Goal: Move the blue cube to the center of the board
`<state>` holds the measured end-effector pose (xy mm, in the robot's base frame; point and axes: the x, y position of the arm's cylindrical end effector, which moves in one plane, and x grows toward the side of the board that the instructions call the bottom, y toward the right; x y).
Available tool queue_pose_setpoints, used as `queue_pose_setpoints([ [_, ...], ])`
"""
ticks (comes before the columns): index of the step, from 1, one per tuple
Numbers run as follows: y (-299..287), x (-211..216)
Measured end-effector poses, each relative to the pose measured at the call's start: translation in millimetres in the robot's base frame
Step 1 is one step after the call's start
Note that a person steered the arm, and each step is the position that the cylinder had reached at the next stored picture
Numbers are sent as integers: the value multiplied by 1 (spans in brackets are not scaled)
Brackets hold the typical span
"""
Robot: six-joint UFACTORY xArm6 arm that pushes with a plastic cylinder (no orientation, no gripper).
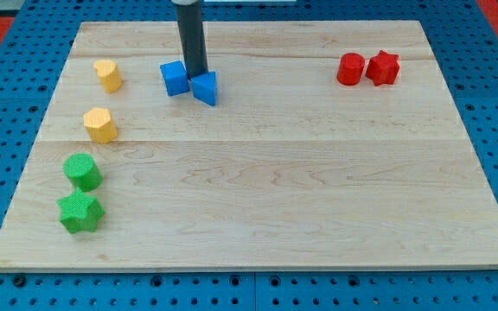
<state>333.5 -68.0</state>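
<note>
The blue cube (174, 78) is found toward the back and left of centre on the tabletop (258, 199), touching the tip (196, 74) on its right; no hand is fitted. Centre lies nearer and rightward.

my tip (196, 74) between two blue blocks

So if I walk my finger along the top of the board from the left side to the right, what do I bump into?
Yellow block → blue cube → dark rod's tip → blue wedge-like block → red cylinder → red star-shaped block.
</note>
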Motion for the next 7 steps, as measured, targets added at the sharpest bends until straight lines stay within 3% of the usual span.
queue_pose_setpoints([
  [2, 35, 58],
  [6, 35, 58],
  [7, 12, 58],
])
